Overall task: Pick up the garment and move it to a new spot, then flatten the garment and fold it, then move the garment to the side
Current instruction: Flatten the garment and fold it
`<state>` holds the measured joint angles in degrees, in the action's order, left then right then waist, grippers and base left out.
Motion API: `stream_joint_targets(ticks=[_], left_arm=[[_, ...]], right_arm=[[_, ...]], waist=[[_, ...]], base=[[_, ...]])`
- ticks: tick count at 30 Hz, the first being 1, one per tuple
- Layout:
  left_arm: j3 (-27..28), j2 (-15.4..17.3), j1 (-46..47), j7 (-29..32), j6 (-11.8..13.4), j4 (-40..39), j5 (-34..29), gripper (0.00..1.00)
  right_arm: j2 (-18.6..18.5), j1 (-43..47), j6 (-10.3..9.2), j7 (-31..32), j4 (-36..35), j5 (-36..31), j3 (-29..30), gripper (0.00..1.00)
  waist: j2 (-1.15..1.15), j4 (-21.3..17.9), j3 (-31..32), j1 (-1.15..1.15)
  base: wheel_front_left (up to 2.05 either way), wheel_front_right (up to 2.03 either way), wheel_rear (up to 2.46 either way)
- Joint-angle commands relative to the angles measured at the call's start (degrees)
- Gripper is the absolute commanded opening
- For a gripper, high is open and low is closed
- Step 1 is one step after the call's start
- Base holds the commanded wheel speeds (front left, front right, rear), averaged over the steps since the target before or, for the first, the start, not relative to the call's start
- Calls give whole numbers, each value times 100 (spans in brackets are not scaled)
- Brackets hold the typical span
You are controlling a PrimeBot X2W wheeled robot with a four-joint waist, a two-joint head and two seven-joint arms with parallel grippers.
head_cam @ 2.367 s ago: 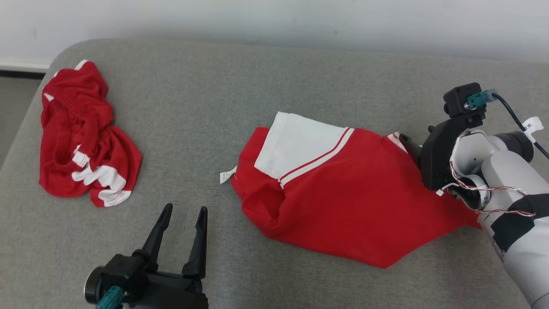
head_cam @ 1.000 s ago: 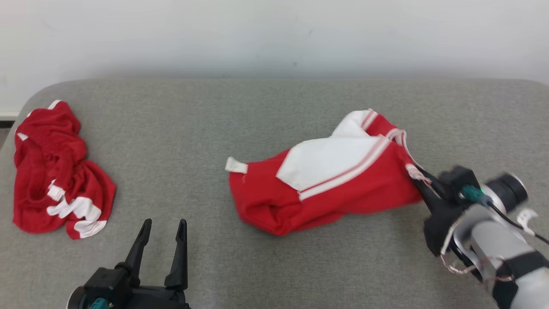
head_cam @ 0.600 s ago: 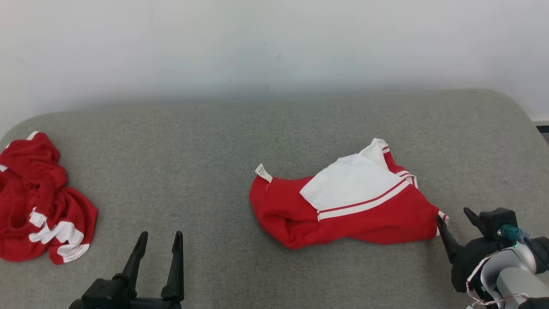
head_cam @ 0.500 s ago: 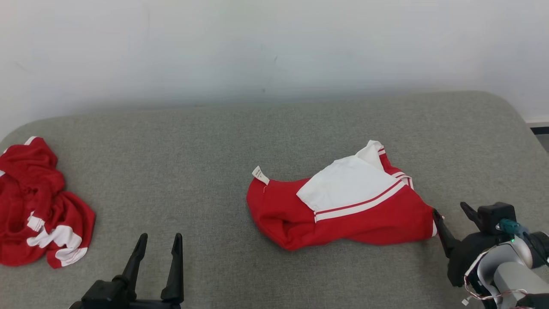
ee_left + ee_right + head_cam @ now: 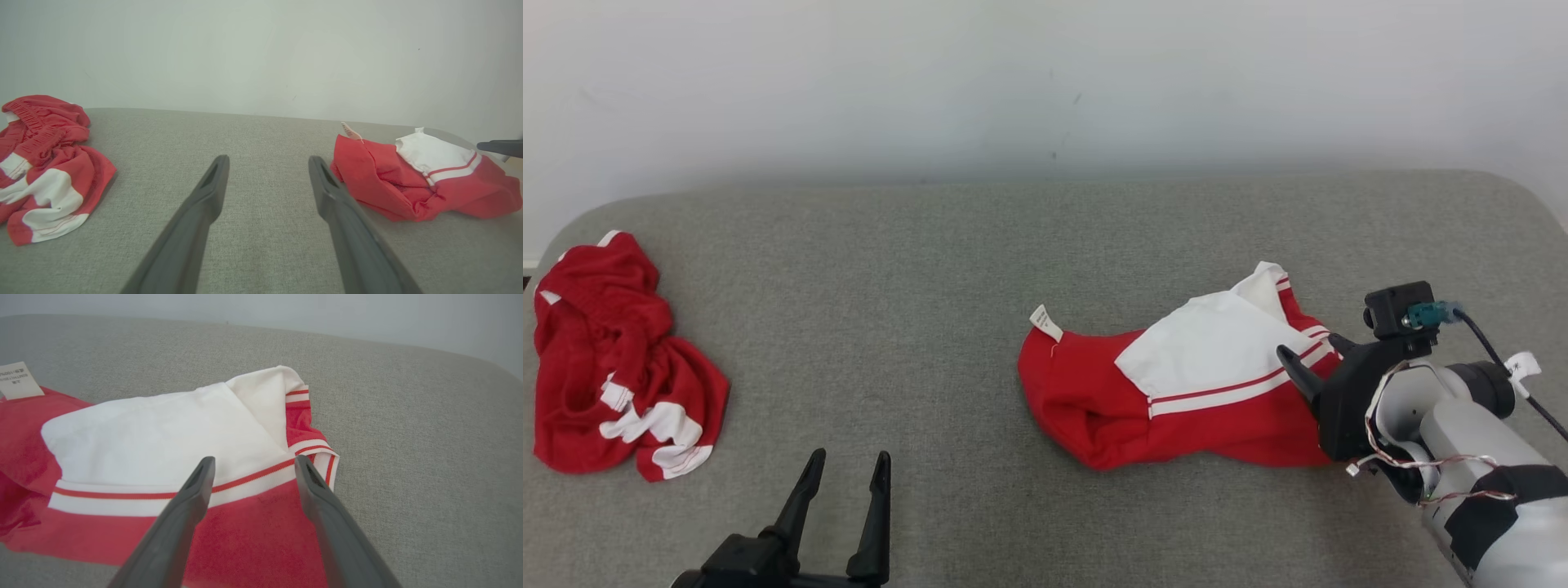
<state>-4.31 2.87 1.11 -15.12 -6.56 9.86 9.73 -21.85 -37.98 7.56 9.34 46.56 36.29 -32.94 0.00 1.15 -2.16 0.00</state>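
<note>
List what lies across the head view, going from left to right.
crumpled red-and-white garment → left claw → red-and-white garment on the couch's right half → right claw, open over that garment's right end

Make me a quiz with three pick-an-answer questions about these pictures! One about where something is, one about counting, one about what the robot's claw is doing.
1. Where is the crumpled garment? A) left end of the grey surface B) on the floor C) on a chair
2. How many red-and-white garments? A) one B) two C) four
3. The right gripper is: A) shut B) open C) holding a sock
Answers: 1A, it lies by the left edge; 2B, the crumpled one plus the flatter garment; 3B, its jaws stand apart.
</note>
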Motion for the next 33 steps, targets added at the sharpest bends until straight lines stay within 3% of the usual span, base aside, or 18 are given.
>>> stream_joint_targets(ticks=[1,5,14,33], left_arm=[[-6,3,79,-5,-8,-10,-51,100],[-47,3,138,-5,-40,-19,-89,100],[-111,3,284,-6,-67,-22,-110,100],[-57,3,355,-5,-79,-22,-120,100]], right_arm=[[-7,-137,-15,139,48,95,-5,100],[-30,-469,-15,524,256,231,-24,100],[39,-923,-15,745,631,567,-39,100],[-57,-1254,-15,1283,893,1114,-357,100]], waist=[[0,179,-164,0],[0,372,-317,0],[0,659,-579,0],[0,769,-731,0]], base=[[0,0,0],[0,0,0],[0,0,0],[0,0,0]])
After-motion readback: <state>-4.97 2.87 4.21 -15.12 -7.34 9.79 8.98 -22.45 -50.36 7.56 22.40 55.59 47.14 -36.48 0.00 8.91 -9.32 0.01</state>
